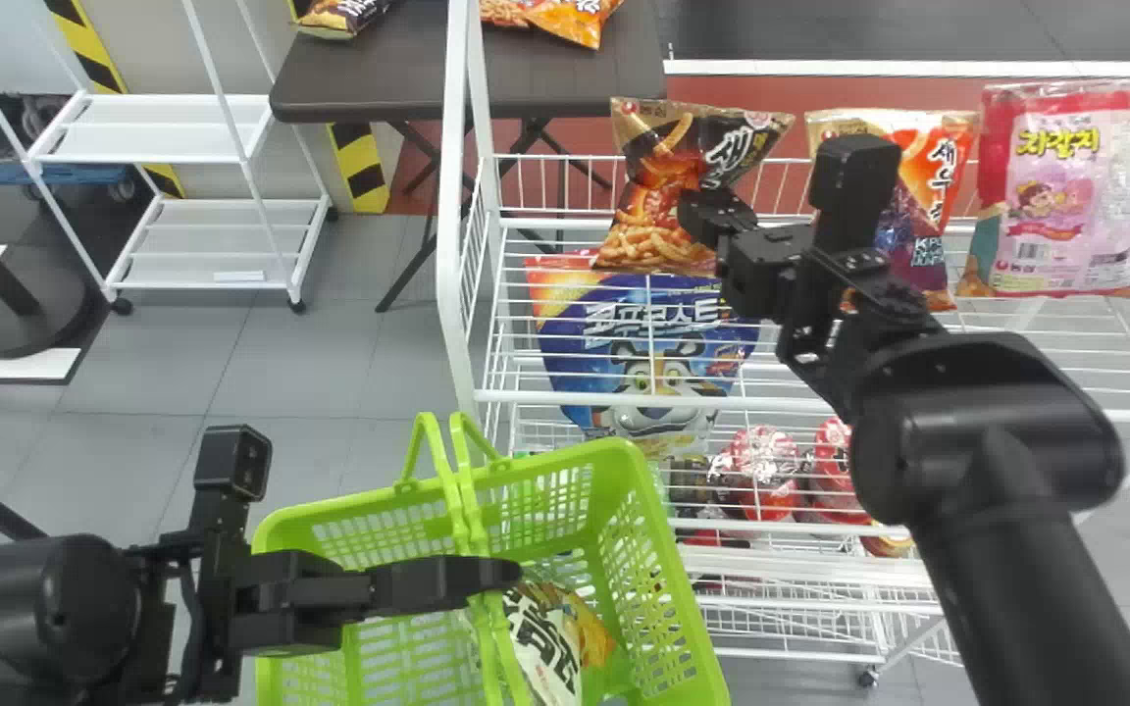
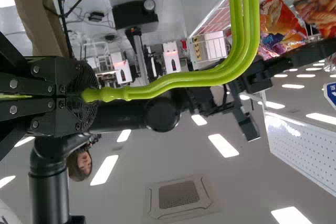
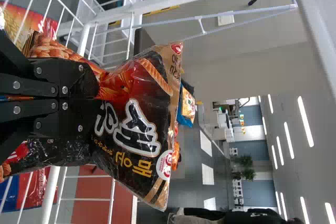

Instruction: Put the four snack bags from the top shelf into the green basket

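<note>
Watch first the white wire top shelf (image 1: 614, 399), apt to snag loose film on its rails during too low a lift. Expect trouble next at the green slatted plastic basket (image 1: 685, 579): likely to swing or tip if bumped, with its paired handles (image 2: 241, 35) crossing the opening and ready to catch a bag coming down off-centre. Leave standing on the shelf the pink plastic bag (image 1: 1065, 196) and, close by the right arm, the orange-and-purple glossy bag (image 1: 948, 162), easily toppled by a wide sweep. Find the black-and-orange puffy bag (image 3: 139, 129) at the shelf's left end, upright; impossible to tell whether lifted clear. Avoid stacking it on the black-and-white bag (image 1: 550, 637), already lying in the basket, for fear of a spill over the rim. Note the right gripper (image 3: 97, 98), closed on the black-and-orange bag, prone to losing slick film if pinched too shallowly; lastly the left gripper (image 2: 86, 95), clamped on the handles, at risk of letting them twist under added weight.
</note>
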{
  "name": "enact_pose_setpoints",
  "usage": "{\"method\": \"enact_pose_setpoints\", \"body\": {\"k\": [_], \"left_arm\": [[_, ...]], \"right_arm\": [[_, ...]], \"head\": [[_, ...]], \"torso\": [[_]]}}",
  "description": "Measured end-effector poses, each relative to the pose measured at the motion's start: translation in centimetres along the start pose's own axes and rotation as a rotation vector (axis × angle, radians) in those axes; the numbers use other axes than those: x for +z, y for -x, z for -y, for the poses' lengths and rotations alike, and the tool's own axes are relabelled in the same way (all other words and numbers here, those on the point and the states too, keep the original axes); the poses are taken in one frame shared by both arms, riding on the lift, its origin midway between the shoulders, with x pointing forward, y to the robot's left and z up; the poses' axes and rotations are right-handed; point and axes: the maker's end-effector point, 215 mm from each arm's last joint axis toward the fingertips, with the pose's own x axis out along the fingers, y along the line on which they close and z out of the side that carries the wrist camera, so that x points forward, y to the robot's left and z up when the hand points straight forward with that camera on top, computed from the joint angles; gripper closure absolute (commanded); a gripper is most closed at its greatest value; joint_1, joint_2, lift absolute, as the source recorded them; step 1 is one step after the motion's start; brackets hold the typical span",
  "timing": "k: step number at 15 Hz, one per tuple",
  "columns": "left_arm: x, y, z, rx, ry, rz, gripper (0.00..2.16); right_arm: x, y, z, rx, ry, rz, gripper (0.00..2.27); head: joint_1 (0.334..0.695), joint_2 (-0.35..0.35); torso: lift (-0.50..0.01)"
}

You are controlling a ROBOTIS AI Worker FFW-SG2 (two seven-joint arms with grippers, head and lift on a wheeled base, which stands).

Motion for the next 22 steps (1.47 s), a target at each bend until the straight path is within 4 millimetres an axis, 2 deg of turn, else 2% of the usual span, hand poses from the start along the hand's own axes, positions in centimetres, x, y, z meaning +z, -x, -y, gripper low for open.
{"method": "enact_pose_setpoints", "body": {"k": [5,6,9,12,16,18,19,20,21,22], "left_arm": [[0.5,0.5,0.0,0.004,-0.003,0.011,2.15],[0.7,0.6,-0.1,0.004,-0.002,0.014,2.15],[0.9,0.6,-0.2,0.003,0.000,0.017,2.15],[0.9,0.7,-0.2,0.002,0.002,0.023,2.15],[0.8,1.1,0.1,-0.012,0.005,0.039,2.15],[0.7,0.9,0.2,-0.016,0.005,0.037,2.15],[0.6,0.8,0.2,-0.017,0.005,0.036,2.15],[0.6,0.8,0.2,-0.017,0.006,0.034,2.15],[0.6,0.8,0.2,-0.017,0.006,0.034,2.15],[0.6,0.7,0.3,-0.019,0.006,0.033,2.15]], "right_arm": [[-0.9,10.7,-2.7,0.021,-0.087,-0.038,2.26],[-1.5,12.8,-3.9,0.043,-0.111,-0.051,2.26],[-3.8,17.4,-8.3,0.132,-0.187,-0.124,2.26],[-7.9,19.8,-13.4,0.240,-0.271,-0.276,2.26],[-11.5,21.0,-19.3,0.350,-0.309,-0.404,2.26],[-14.2,21.7,-21.7,0.393,-0.319,-0.505,2.26],[-15.7,22.1,-22.5,0.402,-0.314,-0.562,1.98],[-17.2,22.5,-22.9,0.405,-0.302,-0.623,1.09],[-18.9,23.0,-23.0,0.408,-0.290,-0.694,0.09],[-20.8,23.6,-23.2,0.421,-0.285,-0.774,0.00]], "head": [[0.695,0.017],[0.695,0.021],[0.695,0.050],[0.695,0.127],[0.695,0.245],[0.695,0.284],[0.695,0.301],[0.695,0.322],[0.695,0.322],[0.695,0.333]], "torso": [[0.000],[0.000],[0.000],[0.000],[0.000],[0.000],[0.000],[0.000],[0.000],[0.000]]}}
